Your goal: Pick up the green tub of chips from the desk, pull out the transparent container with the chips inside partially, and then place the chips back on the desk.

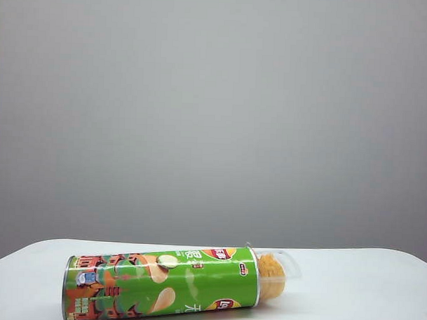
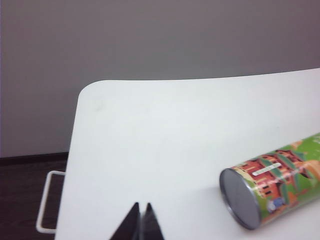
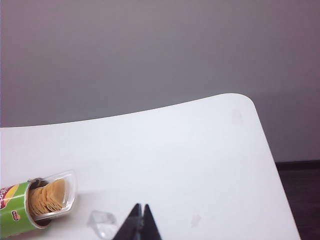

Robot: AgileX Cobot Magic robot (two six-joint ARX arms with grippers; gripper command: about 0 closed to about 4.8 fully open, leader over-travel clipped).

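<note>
The tub (image 1: 160, 284) is lying along the desk's (image 1: 363, 291) near edge, tray (image 1: 278, 269) sticking out. Both the left gripper (image 2: 140, 222) and right gripper (image 3: 139, 222) are hanging pinched together, empty, clear. Seemingly finishing; nothing needs gripping.

- Setting: bare laboratory-style test bench.
- Evidence: plain white smooth desk with rounded corners (image 1: 363, 284); uniform grey backdrop wall (image 1: 215, 111); dark floor (image 2: 25, 195).

A grey wall (image 1: 215, 111) fills the background. A white wire handle (image 2: 44, 202) sits lower left, over dark floor (image 2: 22, 200). A small clear plastic piece (image 3: 102, 223) lies bottom centre-left.
</note>
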